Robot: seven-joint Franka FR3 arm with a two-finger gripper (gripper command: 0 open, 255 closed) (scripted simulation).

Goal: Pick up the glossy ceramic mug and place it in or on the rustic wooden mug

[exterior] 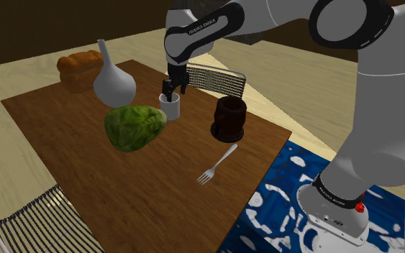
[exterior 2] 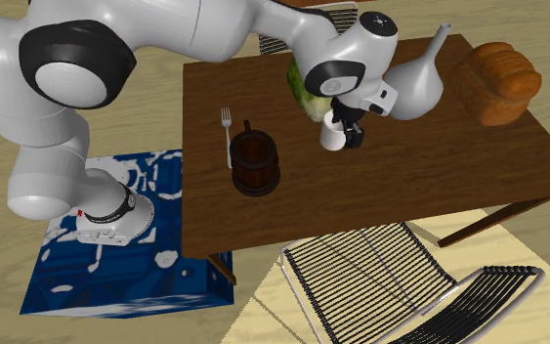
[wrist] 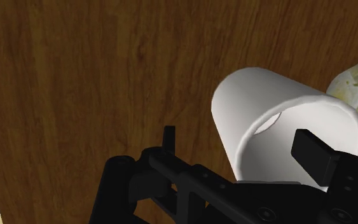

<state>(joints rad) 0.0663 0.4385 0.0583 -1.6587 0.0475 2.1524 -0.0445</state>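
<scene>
One grasp is in hand: the gripper point(exterior: 173, 89), jaws apart astride the rim of the white mug point(exterior: 170, 108) on the desk point(exterior: 71, 136), at the shoulder view's left of the wooden mug point(exterior: 229, 117), must next close and lift.

A dark brown wooden table point(exterior: 71, 136) carries a brown bread loaf point(exterior: 78, 68) at one short edge, a grey long-necked vase point(exterior: 113, 83) beside it, a green cabbage point(exterior: 134, 127) and plain white mug point(exterior: 170, 106) mid-table, and a dark barrel-shaped wooden mug point(exterior: 230, 117) and silver fork point(exterior: 216, 165) near the opposite short edge.
</scene>
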